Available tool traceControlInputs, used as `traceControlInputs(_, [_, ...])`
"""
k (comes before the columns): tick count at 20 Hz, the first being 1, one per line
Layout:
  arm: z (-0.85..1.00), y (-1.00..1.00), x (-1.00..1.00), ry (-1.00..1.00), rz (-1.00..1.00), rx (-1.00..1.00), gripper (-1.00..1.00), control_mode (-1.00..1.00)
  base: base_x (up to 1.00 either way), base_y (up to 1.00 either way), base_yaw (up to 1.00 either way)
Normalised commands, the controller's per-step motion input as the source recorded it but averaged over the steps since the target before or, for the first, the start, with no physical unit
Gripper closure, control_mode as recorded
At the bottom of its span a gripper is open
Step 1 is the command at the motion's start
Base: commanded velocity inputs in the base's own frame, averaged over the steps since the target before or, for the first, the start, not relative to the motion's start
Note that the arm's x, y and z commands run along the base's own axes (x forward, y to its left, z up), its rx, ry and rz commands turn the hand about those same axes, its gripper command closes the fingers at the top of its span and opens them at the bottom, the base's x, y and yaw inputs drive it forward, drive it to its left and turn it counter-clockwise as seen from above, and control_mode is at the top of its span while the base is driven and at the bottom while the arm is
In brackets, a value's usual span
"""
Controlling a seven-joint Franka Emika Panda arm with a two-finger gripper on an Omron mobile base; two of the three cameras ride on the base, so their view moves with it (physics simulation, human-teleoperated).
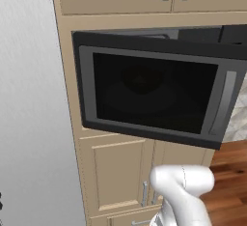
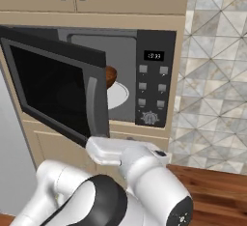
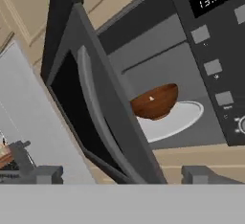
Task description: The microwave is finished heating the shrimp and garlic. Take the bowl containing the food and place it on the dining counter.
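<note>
While microwave door (image 3: pixel 95 108) hangs half open, tool (image 3: pixel 119 173) wide, empty. Could clip door edge reaching for bowl (image 3: pixel 155 102) on turntable (image 3: pixel 174 117).

Inside the microwave (image 2: pixel 120 75), the bowl (image 3: pixel 155 102) sits on the turntable (image 3: pixel 179 117), behind the half-open door (image 2: pixel 53 87). The button panel (image 2: pixel 154 85) stands right of the cavity, cabinets (image 1: pixel 120 172) above and below.
</note>
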Motion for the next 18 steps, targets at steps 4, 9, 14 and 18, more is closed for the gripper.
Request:
traceControlInputs(4, [-0.05, 0.01, 0.17, 0.18, 0.01, 0.4, -1.0, -1.0, 0.0, 0.0, 0.0])
traceControlInputs(9, [-0.33, 0.02, 0.36, 0.1, 0.0, 0.31, -1.0, -1.0, 0.0, 0.0, 0.0])
traceControlInputs(14, [-0.34, 0.0, 0.76, 0.13, 0.0, 0.25, -1.0, -1.0, 0.0, 0.0, 0.0])
traceControlInputs(18, [-0.06, 0.0, 0.87, 0.12, 0.0, 0.14, -1.0, -1.0, 0.0, 0.0, 0.0])
